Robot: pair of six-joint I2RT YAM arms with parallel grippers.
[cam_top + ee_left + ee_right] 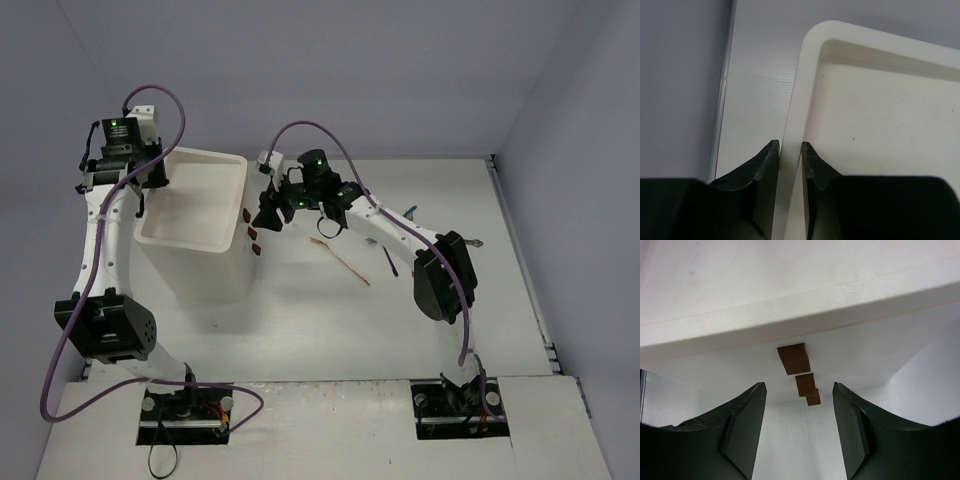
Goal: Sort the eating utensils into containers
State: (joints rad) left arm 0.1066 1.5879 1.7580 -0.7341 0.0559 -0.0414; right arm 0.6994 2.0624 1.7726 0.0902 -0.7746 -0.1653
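Note:
The tall white drawer unit stands left of centre, its shallow top tray empty. Its three drawers are shut, each with a dark brown handle on the right face. My left gripper is shut on the unit's top left rim, one finger on each side. My right gripper is open and empty, just right of the handles and apart from them. A gold utensil lies on the table under the right arm. Another utensil lies beside the arm's elbow.
A bluish utensil tip and a silver one peek out from behind the right arm. The white table ends at a raised edge on the right. Grey walls close the back and the sides.

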